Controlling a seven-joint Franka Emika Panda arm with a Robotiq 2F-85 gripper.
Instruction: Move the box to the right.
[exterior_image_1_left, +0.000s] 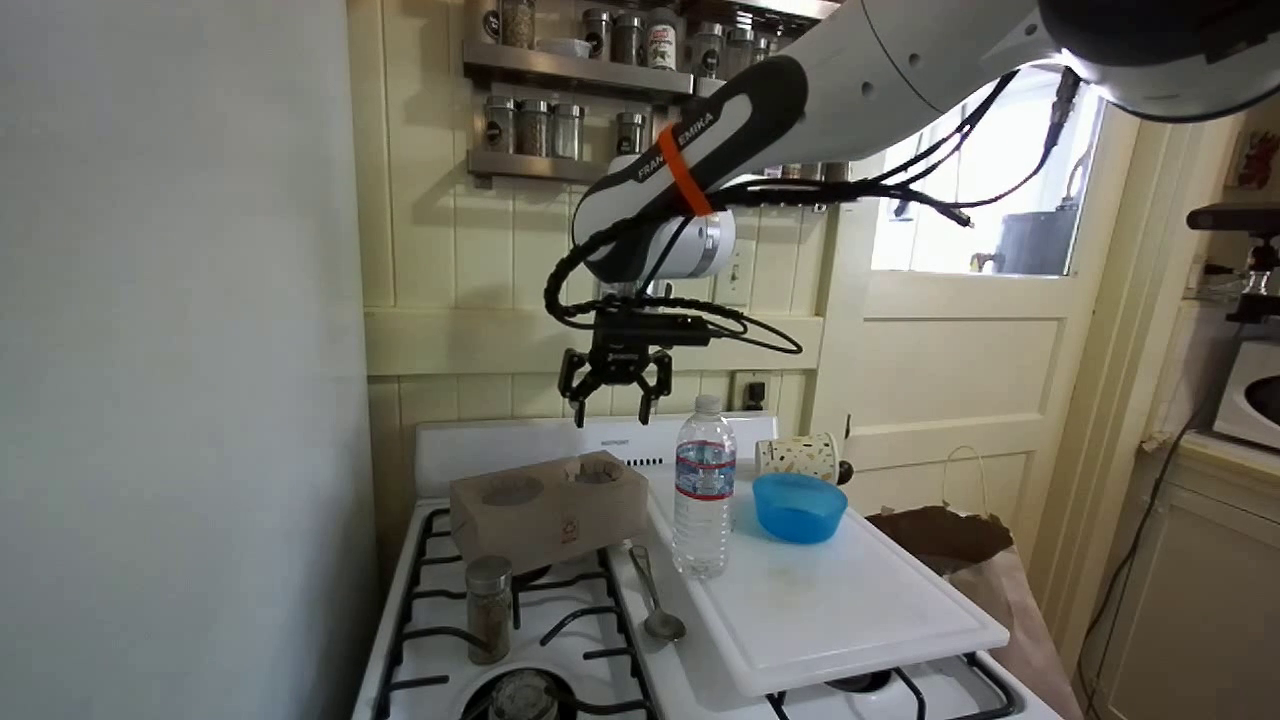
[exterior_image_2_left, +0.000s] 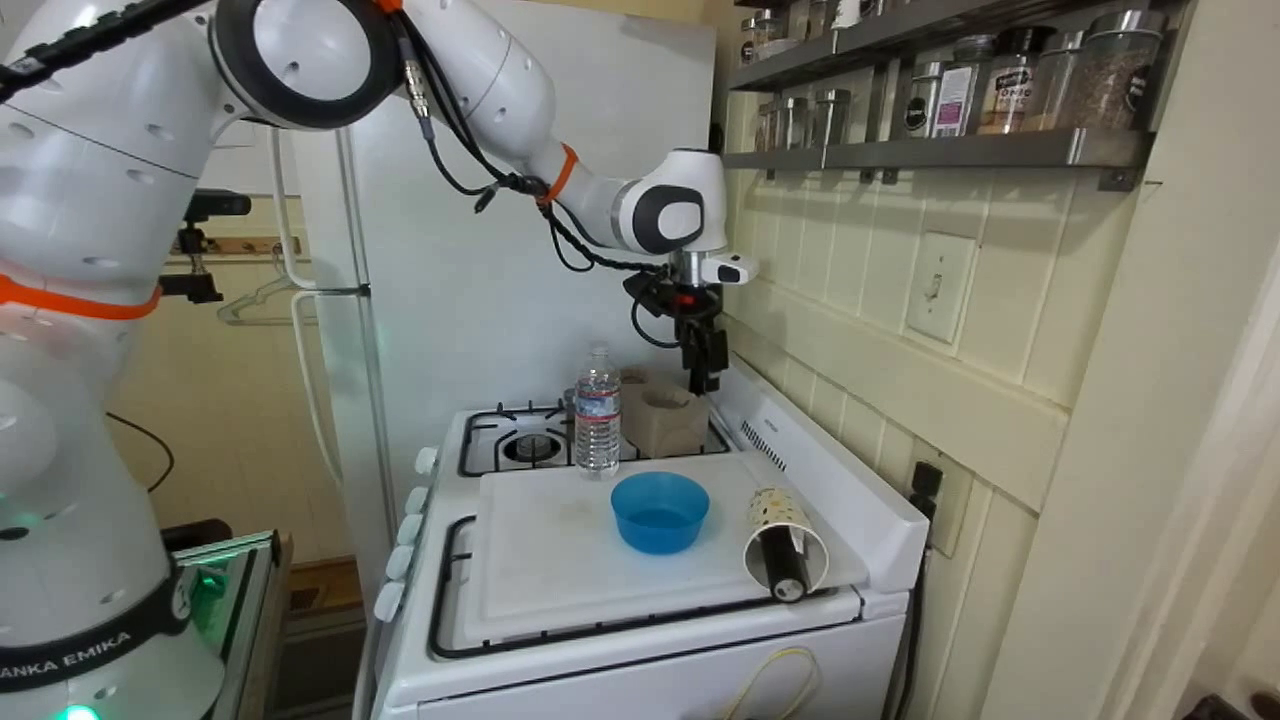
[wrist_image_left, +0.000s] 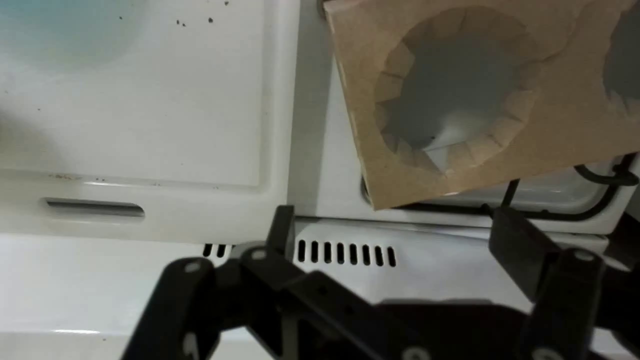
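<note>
Your claw (exterior_image_1_left: 612, 415) hangs spread apart; lower than it, the box (exterior_image_1_left: 552, 515) is cut off in the wrist view.

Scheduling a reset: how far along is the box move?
Done: positioning, apparently; the open pincer hangs near the box. In hand: nothing; its jaws stand apart with nothing between. Left, likely: grasp the box, which rests on the stove, shift it right, release.

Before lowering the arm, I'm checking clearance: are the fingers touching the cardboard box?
Apart: in an exterior view, the stove's back panel shows between the fingers and the box.
</note>
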